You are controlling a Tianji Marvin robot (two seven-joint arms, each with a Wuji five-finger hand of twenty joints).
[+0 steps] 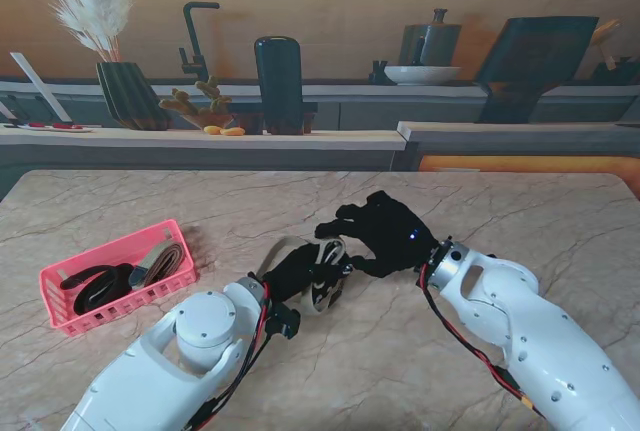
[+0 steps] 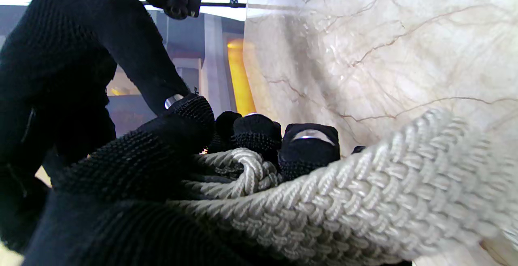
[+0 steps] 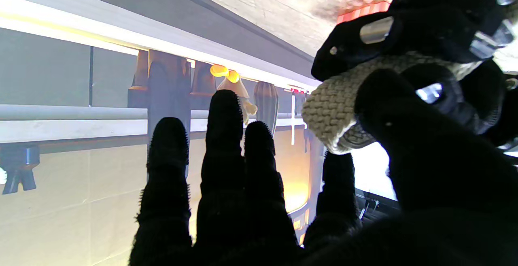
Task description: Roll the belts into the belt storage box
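Observation:
A cream braided belt (image 1: 326,285) lies partly coiled at the table's middle. My left hand (image 1: 296,275) is shut on it; in the left wrist view its fingers (image 2: 308,143) curl over the braid (image 2: 323,201). My right hand (image 1: 386,235) hovers just beyond the coil with fingers (image 3: 224,156) stretched and apart, its thumb beside the belt's rolled end (image 3: 336,104). The pink belt storage box (image 1: 110,251) stands at the left, holding a coiled black belt (image 1: 95,287) and a brown-grey rolled belt (image 1: 160,263).
Behind the table's far edge runs a low ledge with a dark ribbed vase (image 1: 130,96) of pampas grass, a cactus ornament (image 1: 200,106) and a tall dark cylinder (image 1: 278,83). Bare marble lies between the box and my left hand.

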